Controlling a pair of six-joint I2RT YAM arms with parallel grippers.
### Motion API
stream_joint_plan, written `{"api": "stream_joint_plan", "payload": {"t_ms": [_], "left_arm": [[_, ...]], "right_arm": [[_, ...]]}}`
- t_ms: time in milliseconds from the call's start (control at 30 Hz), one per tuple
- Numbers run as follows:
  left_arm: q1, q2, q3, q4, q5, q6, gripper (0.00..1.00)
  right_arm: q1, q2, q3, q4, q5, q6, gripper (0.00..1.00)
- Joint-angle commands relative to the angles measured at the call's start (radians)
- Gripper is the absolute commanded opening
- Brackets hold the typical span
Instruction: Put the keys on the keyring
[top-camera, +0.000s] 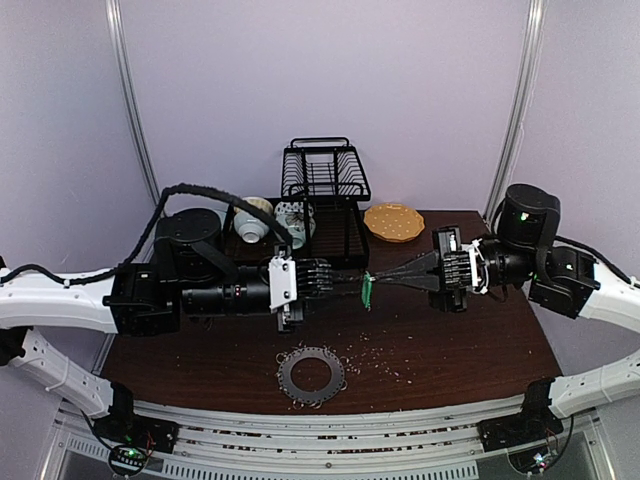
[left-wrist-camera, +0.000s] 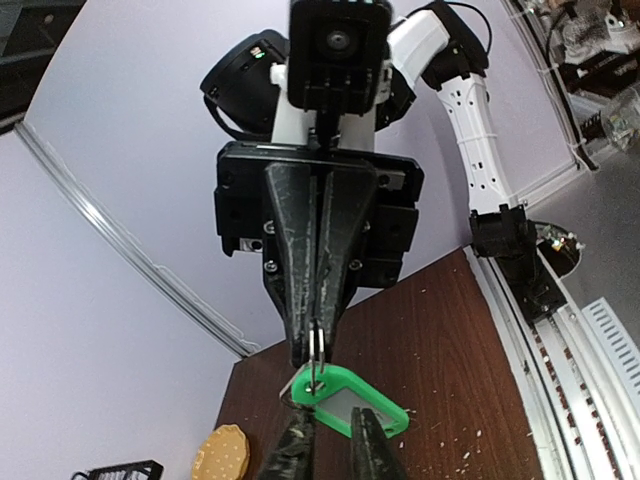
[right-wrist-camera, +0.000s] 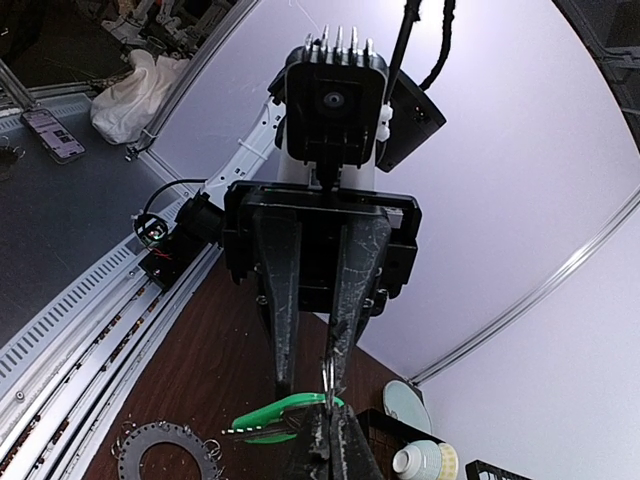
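Both arms reach inward and level above the dark wooden table (top-camera: 480, 340), wrists turned so the grippers face each other tip to tip. The right gripper (top-camera: 380, 282) has its fingers pressed together on the small wire loop of the green key tag (left-wrist-camera: 352, 402), which hangs in mid-air between the two. The left gripper (top-camera: 354, 284) meets it from the other side, jaws slightly apart and flanking the tag's edge; whether they press it cannot be told. The keyring (top-camera: 288, 375) lies flat on the table below, near the front edge, among crumbs.
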Motion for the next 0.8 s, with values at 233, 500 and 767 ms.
{"api": "stream_joint_plan", "payload": {"t_ms": [233,500,767], "left_arm": [[0.001,-0.024,-0.009,0.097,0.044,-0.023,0.24],[0.001,-0.002,-0.003,0.104,0.032,-0.007,0.18],[0.001,0.012,-0.004,0.135,0.049,-0.006,0.15]], "right_arm": [[-0.003,-0.007,-0.004,0.024,-0.024,0.009,0.00],[-0.003,-0.014,-0.004,0.025,-0.033,0.011,0.00],[-0.002,-0.014,-0.004,0.027,-0.031,0.011,0.00]]}}
